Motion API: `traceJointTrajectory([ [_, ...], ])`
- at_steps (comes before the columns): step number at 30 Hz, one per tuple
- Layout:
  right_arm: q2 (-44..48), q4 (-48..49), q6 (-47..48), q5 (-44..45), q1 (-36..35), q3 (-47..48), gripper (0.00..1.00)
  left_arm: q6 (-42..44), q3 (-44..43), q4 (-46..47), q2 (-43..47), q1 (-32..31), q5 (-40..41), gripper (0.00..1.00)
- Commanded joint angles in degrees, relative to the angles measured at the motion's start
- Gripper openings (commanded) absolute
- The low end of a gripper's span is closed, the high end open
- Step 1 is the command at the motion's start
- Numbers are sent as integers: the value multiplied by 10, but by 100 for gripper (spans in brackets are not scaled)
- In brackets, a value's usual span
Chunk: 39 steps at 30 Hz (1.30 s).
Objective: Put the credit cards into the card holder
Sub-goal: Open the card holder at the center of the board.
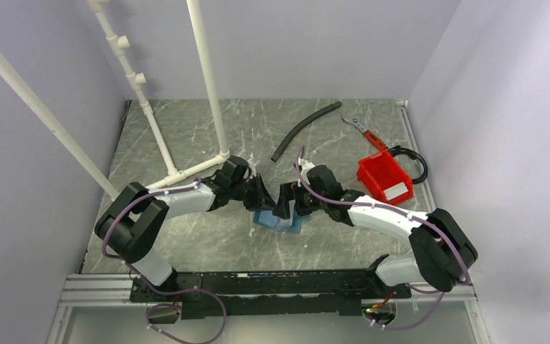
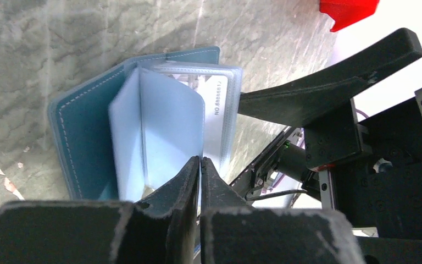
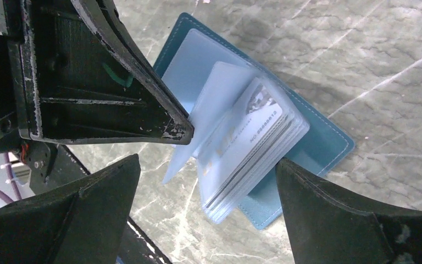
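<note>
Your card holder (image 1: 278, 219) lies open on the worktop (image 1: 208, 247) between the two arms, blue cover down. Your left tool (image 2: 199, 165) is pinched closed on the edge of one clear sleeve (image 2: 167, 129), standing that leaf up off the stack, probably so a pocket gapes for loading. Your right tool (image 3: 209, 161) is spread wide and holds nothing, its fingers straddling the stack. A pale card (image 3: 261, 122) sits in one sleeve; its print reads "NO." then a run of eights, the last digits unclear. No loose credit cards show.
</note>
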<state>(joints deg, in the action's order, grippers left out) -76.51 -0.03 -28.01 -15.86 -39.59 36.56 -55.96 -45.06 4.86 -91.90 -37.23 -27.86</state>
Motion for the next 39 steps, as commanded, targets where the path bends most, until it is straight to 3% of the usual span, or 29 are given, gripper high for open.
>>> traceJointTrajectory([
  [1,3,10,0,31,-2,-6,93,15,-14,-17,-19,-1,14,10],
  [11,30,-28,-7,81,0,-19,94,40,3,-90,8,0,68,5],
  [20,-26,-49,45,74,-11,18,74,48,44,-159,74,6,131,2],
  [27,-48,-77,65,72,-59,82,56,100,20,-253,80,16,163,20],
  [36,-74,-31,39,-24,-63,90,58,125,-45,-336,213,16,183,43],
  [39,-111,30,12,-79,-64,81,41,117,-71,-332,237,15,167,44],
])
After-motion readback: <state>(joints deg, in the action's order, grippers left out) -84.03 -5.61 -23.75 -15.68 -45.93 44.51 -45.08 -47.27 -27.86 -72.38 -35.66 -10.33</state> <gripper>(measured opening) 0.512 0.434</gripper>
